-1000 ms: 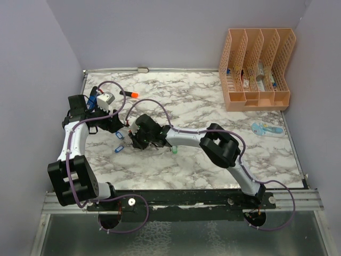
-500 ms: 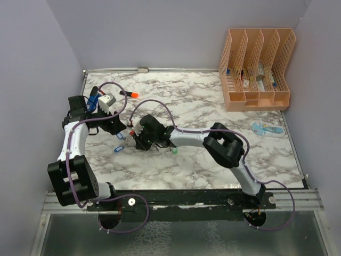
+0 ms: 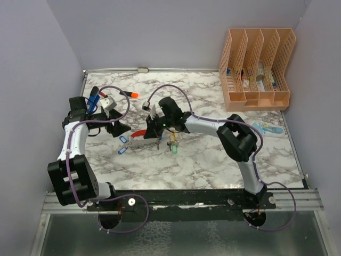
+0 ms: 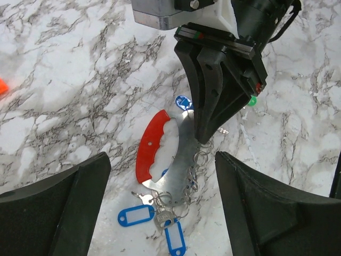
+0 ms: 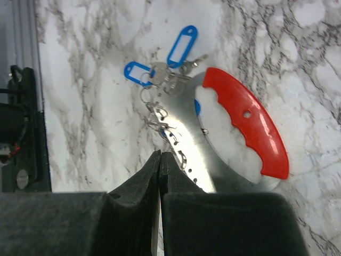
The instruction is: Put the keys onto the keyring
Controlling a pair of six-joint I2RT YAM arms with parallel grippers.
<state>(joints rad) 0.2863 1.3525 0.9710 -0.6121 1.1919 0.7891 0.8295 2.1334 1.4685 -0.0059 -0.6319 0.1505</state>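
The keyring (image 3: 141, 140) lies on the marble table, its red side (image 4: 151, 147) to the back and its silver side (image 4: 181, 160) to the front. Small wire rings hang along the silver edge. Two blue-tagged keys (image 4: 136, 216) lie at its left end, also seen in the right wrist view (image 5: 181, 45). A green key (image 3: 174, 151) and a yellow one (image 3: 171, 142) lie just right of it. My right gripper (image 5: 161, 156) is shut, its tips down at the silver side's ringed edge; I cannot tell whether anything is pinched. My left gripper (image 4: 162, 160) hovers open over the keyring.
An orange file organizer (image 3: 257, 69) with small items stands at the back right. A light-blue stapler (image 3: 266, 129) lies near the right edge. An orange marker (image 3: 132, 94) lies at the back left, behind the left arm.
My right gripper has shut and shifted up and to the right, uncovering the keyring. The blue keys slid slightly right. My left gripper opened a little wider.
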